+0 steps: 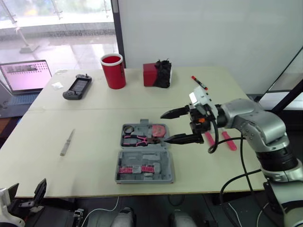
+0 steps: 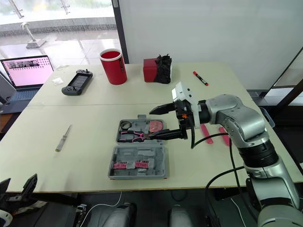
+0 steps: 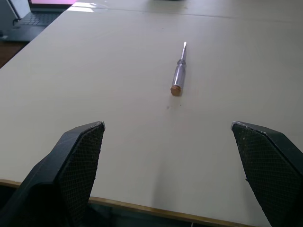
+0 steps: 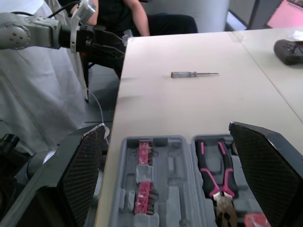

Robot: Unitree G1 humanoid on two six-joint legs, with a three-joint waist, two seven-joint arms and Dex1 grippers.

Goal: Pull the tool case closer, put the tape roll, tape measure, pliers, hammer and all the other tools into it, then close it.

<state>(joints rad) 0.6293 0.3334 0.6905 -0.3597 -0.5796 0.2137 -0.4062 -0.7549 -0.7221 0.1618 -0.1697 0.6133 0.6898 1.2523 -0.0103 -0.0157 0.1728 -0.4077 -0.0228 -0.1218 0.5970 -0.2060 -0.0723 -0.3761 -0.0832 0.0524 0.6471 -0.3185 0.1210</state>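
Bright daylight streaming in from the window (image 1: 57,23) at far left, glass washed out with glare; table (image 1: 94,170) evenly lit, faint soft shadow under the case (image 1: 162,165).

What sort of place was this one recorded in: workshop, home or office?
Probably an office or lab: pale tables pushed together, an open laptop at one end, and a big window behind it.

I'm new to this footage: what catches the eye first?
An open grey tool case sits centrally on the table, pink-handled pliers inside, the right end effector hovering open over its right side. A red cup stands at the far side; a screwdriver lies to the left.
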